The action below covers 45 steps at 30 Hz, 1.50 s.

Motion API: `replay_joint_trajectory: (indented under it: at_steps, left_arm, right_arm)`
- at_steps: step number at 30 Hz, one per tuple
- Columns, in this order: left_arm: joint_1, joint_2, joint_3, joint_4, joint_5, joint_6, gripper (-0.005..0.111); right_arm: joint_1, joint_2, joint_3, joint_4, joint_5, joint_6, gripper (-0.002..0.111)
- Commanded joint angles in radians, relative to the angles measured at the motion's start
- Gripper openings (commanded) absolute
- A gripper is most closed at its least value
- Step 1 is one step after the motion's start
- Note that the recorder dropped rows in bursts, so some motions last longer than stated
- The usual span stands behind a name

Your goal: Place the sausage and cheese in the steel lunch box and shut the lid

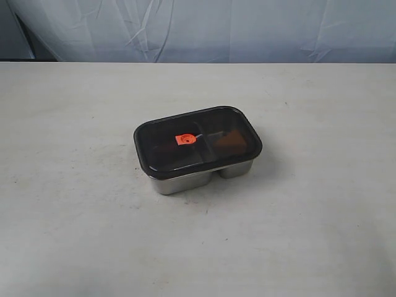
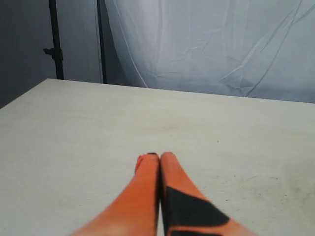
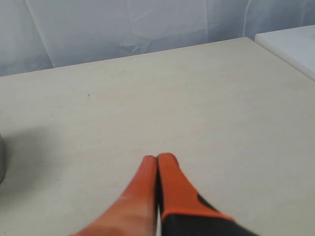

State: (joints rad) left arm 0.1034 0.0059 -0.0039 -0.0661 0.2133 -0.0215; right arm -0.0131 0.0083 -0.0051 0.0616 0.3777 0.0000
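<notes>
We note a pale, off-white table (image 1: 74, 235), matte, with faint scuffs and a few small dark specks. Behind its far edge hangs a creased white sheet (image 1: 204, 28); at the far left a dark gap (image 1: 12, 31) shows beside it. In the left wrist view we see a black stand pole (image 2: 53, 39) with a small clamp, and a thinner dark pole (image 2: 100, 39) near it. In the right wrist view, a white slab (image 3: 290, 46) sits just beside the table's corner.

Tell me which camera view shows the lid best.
The exterior view: the lid is seen whole there, dark, sitting on the steel lunch box, with its orange tab at centre. Neither wrist view shows the lid at all.
</notes>
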Motion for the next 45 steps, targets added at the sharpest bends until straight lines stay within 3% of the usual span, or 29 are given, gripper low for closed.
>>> replay_joint_trajectory:
  at_steps: [1, 4, 13, 45]
  left_arm:
    - [0.004, -0.006, 0.004, 0.034, -0.021, 0.004, 0.000]
    - [-0.001, -0.006, 0.004, 0.034, -0.019, 0.004, 0.000]
    - [-0.096, -0.006, 0.004, 0.037, -0.019, 0.004, 0.000]
    - [-0.096, -0.006, 0.004, 0.042, -0.019, 0.004, 0.000]
  right_arm:
    - [0.004, -0.006, 0.005, 0.001, -0.014, 0.000, -0.001]
    - [0.004, -0.006, 0.005, 0.001, -0.014, 0.000, -0.001]
    - [0.004, -0.006, 0.005, 0.001, -0.016, 0.000, -0.001]
    - [0.004, -0.006, 0.005, 0.001, -0.016, 0.000, -0.001]
